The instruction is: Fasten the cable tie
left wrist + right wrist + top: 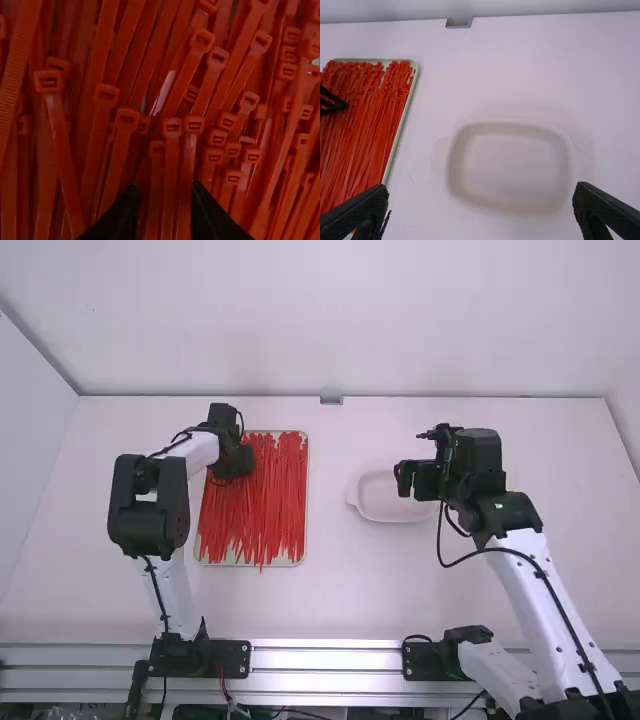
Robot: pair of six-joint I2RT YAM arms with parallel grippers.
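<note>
White table: left pincer among cable ties near tray edge; dish well apart.

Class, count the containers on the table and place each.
2. A flat tray holding red cable ties lies on the table's left half; an empty white dish sits to its right. None looks hidden.

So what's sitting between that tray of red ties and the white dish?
Nothing but bare white table between the tray and the dish. The high view shows it, and the right wrist view too.
</note>
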